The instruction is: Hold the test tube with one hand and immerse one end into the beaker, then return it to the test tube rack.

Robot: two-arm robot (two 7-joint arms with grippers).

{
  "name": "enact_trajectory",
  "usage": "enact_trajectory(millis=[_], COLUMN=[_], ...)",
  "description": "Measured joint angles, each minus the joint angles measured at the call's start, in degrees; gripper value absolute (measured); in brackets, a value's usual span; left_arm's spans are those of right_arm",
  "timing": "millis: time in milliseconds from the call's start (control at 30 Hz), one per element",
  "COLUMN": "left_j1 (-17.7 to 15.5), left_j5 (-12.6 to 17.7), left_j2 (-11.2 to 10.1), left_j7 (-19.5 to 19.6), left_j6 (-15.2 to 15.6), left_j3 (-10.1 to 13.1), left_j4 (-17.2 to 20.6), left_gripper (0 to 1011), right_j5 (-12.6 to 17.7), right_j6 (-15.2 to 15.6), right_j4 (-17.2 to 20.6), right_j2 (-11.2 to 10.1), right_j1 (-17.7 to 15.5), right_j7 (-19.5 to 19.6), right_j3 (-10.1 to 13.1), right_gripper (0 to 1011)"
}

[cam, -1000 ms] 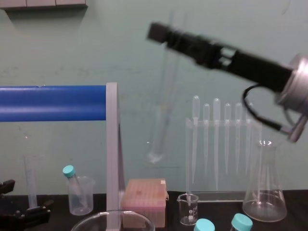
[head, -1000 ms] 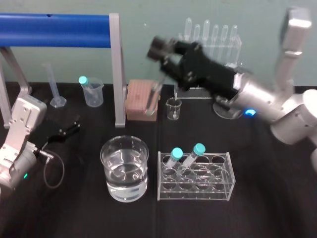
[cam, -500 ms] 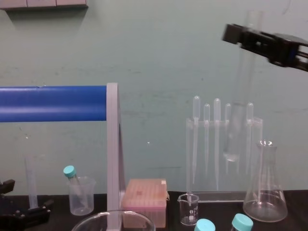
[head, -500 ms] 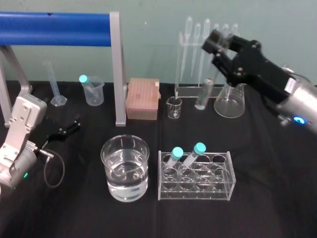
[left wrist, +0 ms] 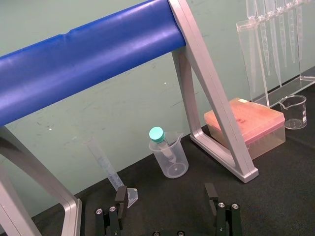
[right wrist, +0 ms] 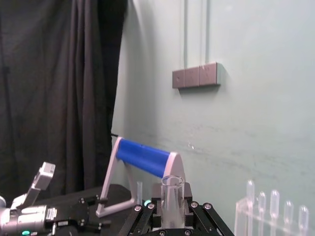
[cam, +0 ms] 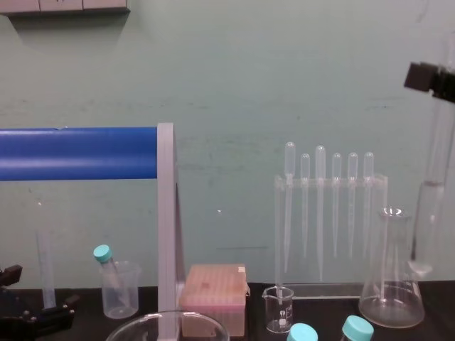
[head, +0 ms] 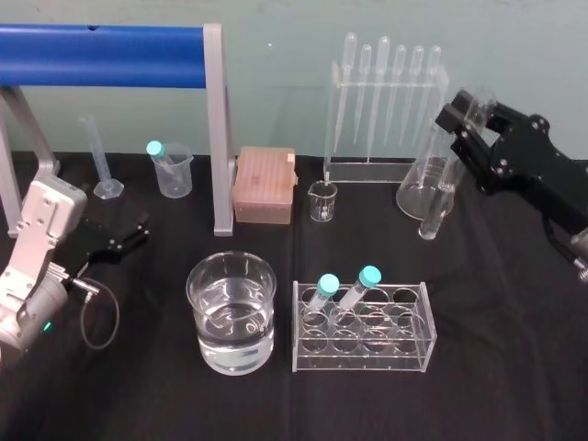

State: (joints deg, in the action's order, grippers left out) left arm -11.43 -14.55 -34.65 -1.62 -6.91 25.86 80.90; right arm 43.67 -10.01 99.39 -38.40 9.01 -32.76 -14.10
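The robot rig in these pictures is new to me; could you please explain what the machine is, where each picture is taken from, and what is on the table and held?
It is a two-armed robot at a black table. The head view looks down from its head, the chest view looks across the table from lower down, and each wrist view rides on one arm. Its right hand holds a clear test tube roughly upright above the table's right rear, beside a flask. The left hand is open and idle at the left. In front stand a wide beaker holding clear liquid and a rack with two teal-capped tubes. Behind are pipettes, a small beaker, a pink box and a blue-barred frame.
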Motion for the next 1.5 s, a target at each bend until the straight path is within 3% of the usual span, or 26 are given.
enact_trajectory(millis=[300, 633, 1000, 1500], left_j1=[0.00, 0.00, 0.00, 0.00], left_j5=[0.00, 0.00, 0.00, 0.00], left_j2=[0.00, 0.00, 0.00, 0.00], left_j7=[0.00, 0.00, 0.00, 0.00], left_j6=[0.00, 0.00, 0.00, 0.00], left_j3=[0.00, 0.00, 0.00, 0.00], left_j4=[0.00, 0.00, 0.00, 0.00], left_gripper=[1000, 1000, 1000, 1000], right_j5=[-0.40, -0.75, -1.11, -1.36], right_j6=[2.25, 4.80, 5.64, 6.12], right_j4=[-0.97, -4.77, -6.24, -6.37], right_j2=[0.67, 2.47, 2.93, 2.68], right_j1=[-1.47, 0.33, 1.17, 1.16], right_j7=[0.09, -1.79, -2.17, -1.69], right_j3=[0.61, -2.14, -3.51, -3.53], right_gripper=[242, 242, 242, 242])
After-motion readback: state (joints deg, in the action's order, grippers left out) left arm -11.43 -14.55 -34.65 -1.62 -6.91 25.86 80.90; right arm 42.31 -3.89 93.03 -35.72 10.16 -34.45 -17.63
